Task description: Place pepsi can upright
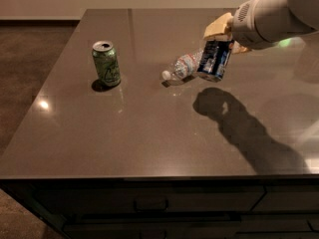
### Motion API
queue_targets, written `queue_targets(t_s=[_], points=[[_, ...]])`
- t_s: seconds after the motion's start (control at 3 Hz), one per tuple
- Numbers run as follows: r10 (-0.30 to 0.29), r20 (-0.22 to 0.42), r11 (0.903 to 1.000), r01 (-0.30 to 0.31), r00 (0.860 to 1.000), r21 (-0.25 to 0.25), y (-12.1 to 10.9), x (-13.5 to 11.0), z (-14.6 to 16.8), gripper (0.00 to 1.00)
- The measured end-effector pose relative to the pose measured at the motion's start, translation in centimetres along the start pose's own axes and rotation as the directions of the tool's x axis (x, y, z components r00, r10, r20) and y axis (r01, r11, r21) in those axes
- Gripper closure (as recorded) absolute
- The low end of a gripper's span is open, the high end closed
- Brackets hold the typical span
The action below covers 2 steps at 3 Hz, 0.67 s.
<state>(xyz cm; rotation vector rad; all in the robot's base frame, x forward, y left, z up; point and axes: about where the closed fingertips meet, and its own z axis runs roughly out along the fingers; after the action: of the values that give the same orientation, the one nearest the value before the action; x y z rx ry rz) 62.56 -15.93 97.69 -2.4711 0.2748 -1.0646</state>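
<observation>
Currently the gripper (225,38) hangs over the right rear of the surface (149,133). Its fingers are clamped on the top of the pepsi can (214,59), which is off the surface and slightly tilted, with its shadow apart below. A bottle (182,67) lies on its side just left of it. Lowered like this, the can could catch its base edge or the bottle and topple, and a high release risks the same. The green can (106,63) stands well apart.
</observation>
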Motion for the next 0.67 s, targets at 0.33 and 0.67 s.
queue_targets(t_s=[0.33,0.67], points=[[-0.102,-0.005,0.9931,0.102,0.995,0.058,-0.04,0.0,-0.53,1.0],[-0.204,-0.011,0.9769,0.204,0.979,0.064,-0.17,-0.07,-0.66,1.0]])
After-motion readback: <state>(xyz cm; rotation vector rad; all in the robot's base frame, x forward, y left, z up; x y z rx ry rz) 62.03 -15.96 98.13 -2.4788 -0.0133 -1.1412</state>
